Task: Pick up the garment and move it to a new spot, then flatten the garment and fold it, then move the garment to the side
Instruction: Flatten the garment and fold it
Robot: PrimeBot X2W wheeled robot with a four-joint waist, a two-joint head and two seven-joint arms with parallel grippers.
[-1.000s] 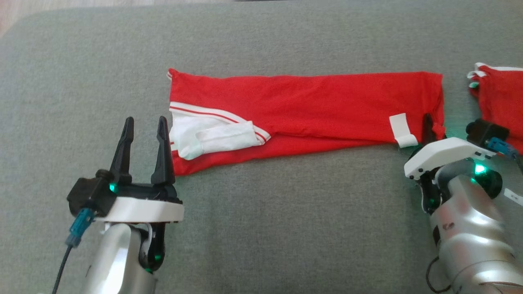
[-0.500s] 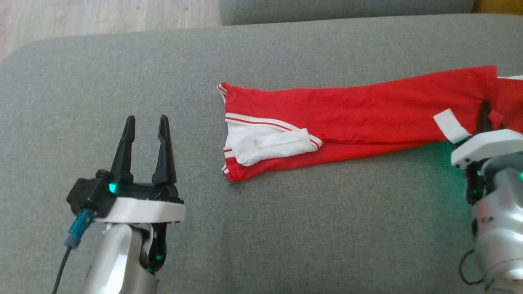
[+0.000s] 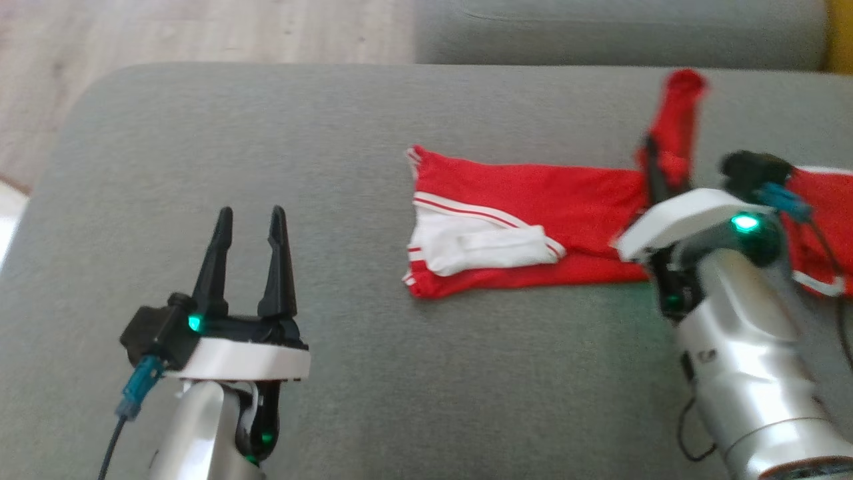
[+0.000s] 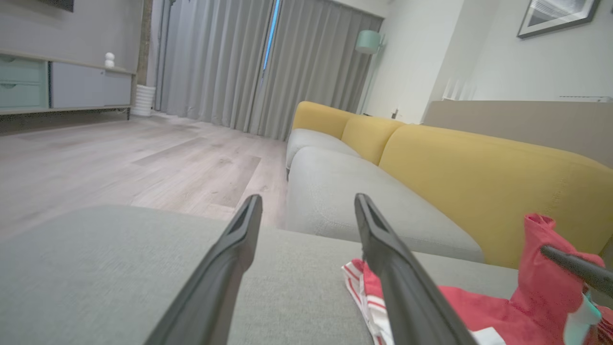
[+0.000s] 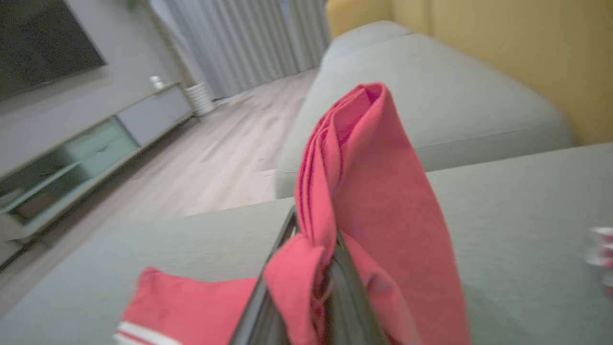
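There are two grippers, the left gripper (image 3: 250,217) and the right gripper (image 3: 650,147). Two red garments show: one garment (image 3: 533,193) and a second garment (image 3: 823,213). There is one lamp (image 4: 368,41) and one framed picture (image 4: 558,14).

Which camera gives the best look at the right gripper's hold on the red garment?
The right wrist view: the right gripper is shut on a raised fold of the red garment, seen close up. The head view shows it blurred from above; the left wrist view catches one fingertip at its right edge.
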